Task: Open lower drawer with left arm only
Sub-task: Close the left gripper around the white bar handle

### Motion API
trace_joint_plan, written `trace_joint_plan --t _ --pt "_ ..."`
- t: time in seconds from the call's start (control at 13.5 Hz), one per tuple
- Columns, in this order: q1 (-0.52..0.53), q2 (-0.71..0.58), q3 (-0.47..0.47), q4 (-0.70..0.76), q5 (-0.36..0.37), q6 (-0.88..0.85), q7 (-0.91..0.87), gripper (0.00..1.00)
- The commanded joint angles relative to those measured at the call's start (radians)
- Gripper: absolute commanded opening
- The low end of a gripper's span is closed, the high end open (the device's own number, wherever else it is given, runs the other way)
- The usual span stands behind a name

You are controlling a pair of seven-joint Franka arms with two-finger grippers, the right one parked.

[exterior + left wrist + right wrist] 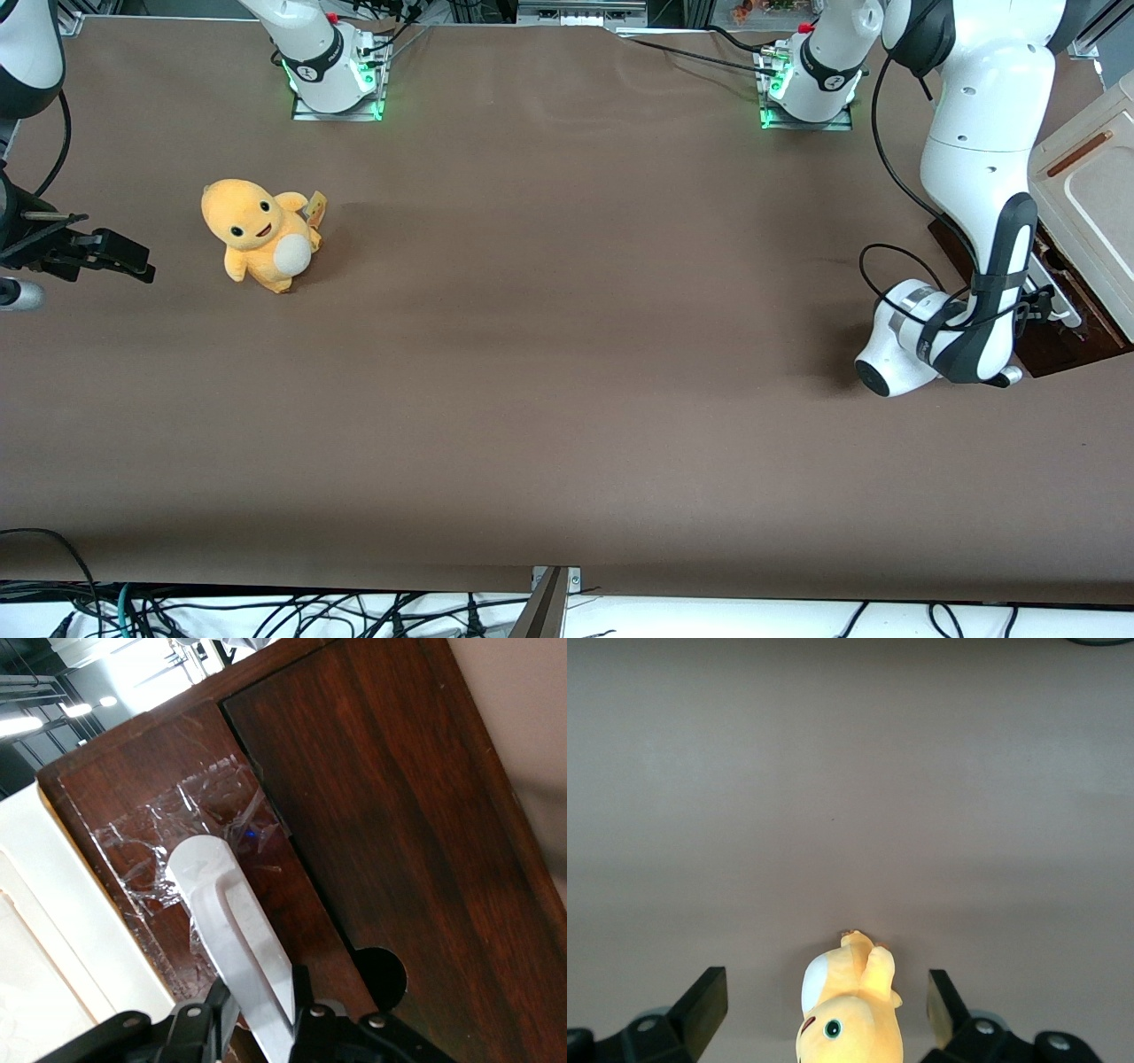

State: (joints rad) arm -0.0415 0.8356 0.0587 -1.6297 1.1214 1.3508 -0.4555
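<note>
The lower drawer (151, 806) has a dark brown wooden front with clear tape stuck on it and a long white bar handle (221, 904). My left gripper (259, 985) is shut on that handle, one black finger on each side of the bar. In the front view the left arm (979, 159) reaches down to the drawer (1067, 341) at the working arm's end of the table. There the gripper (1045, 301) is at the handle (1063, 306), mostly hidden by the wrist. How far out the drawer stands is hidden.
Above the drawer sits the cream-white cabinet panel (1094, 177). A second dark brown panel (390, 797) with a round hole lies beside the drawer front. An orange plush toy (259, 235) stands on the brown table (567, 354) toward the parked arm's end.
</note>
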Motion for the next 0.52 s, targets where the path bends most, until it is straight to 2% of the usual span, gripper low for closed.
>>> trace_joint_plan --t 0.0,0.44 --pt "-0.027 0.028 -0.005 0.047 0.012 -0.009 0.046 0.19" --pt "-0.070 0.028 -0.007 0.050 -0.021 -0.019 0.046 0.20"
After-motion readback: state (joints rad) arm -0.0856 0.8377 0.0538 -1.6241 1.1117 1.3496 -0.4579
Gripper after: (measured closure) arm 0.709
